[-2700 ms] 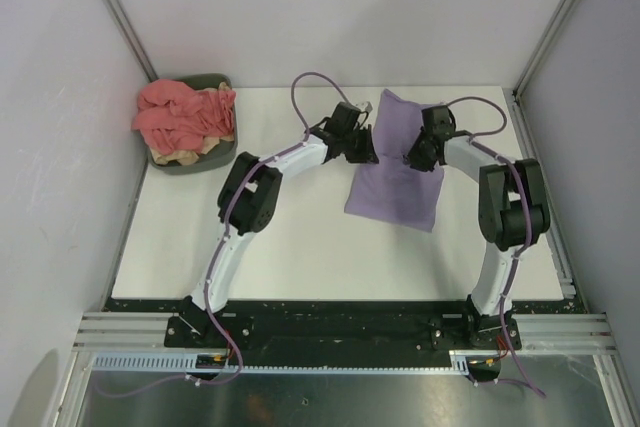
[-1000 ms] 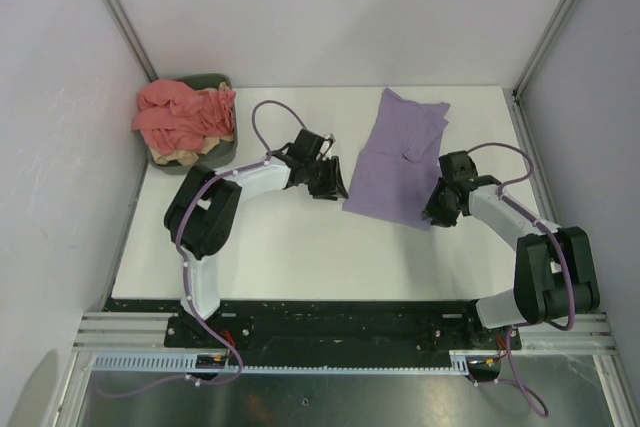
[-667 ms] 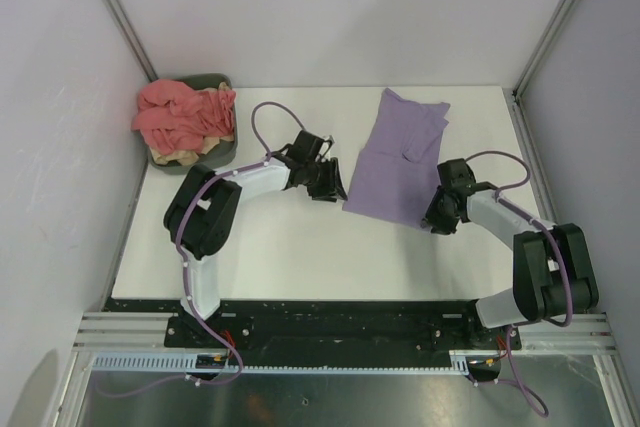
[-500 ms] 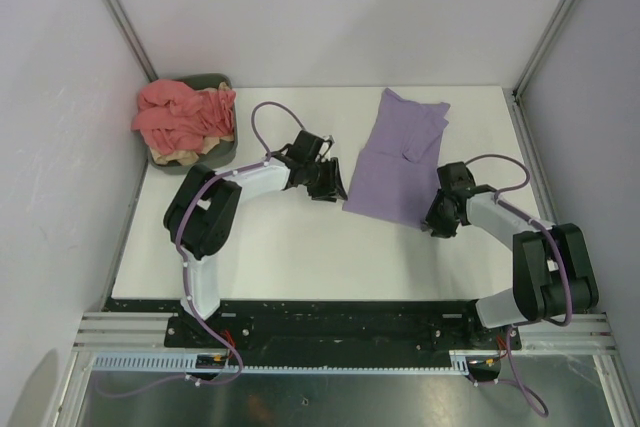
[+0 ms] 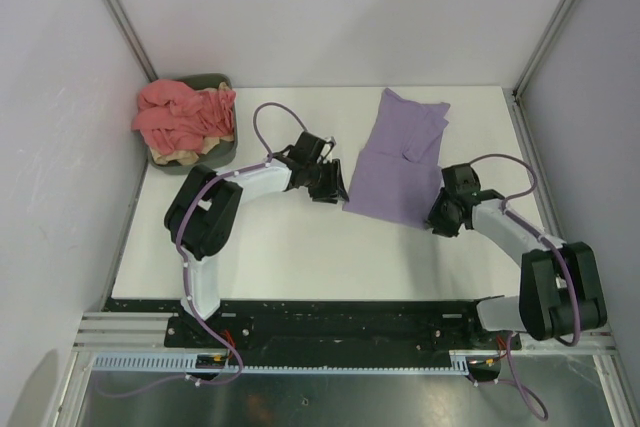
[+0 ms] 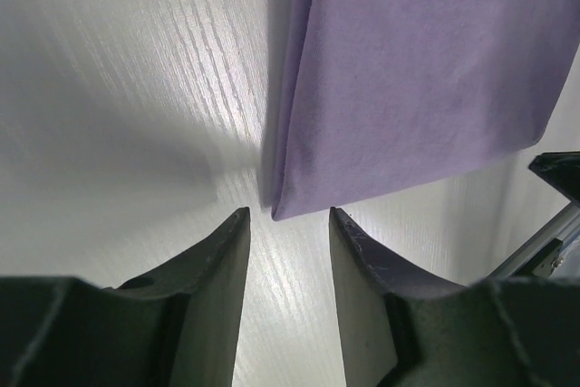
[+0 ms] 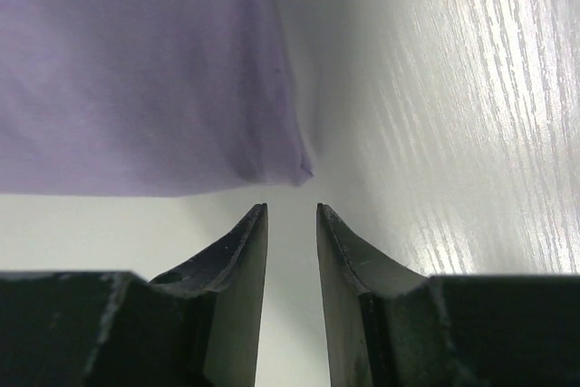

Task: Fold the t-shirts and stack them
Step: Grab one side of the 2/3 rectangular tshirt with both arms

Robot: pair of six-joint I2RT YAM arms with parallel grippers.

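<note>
You have a white table with a faint wood grain, closed in by plain pale walls. Aluminium posts rise at the back corners, and a metal rail runs along your near edge. The light is soft and even.

Both arms are reaching forward with elbows bent outward. The left end effector is hanging low with jaws parted, gripping nothing. The right end effector is hanging low with a narrower gap, also gripping nothing.
</note>
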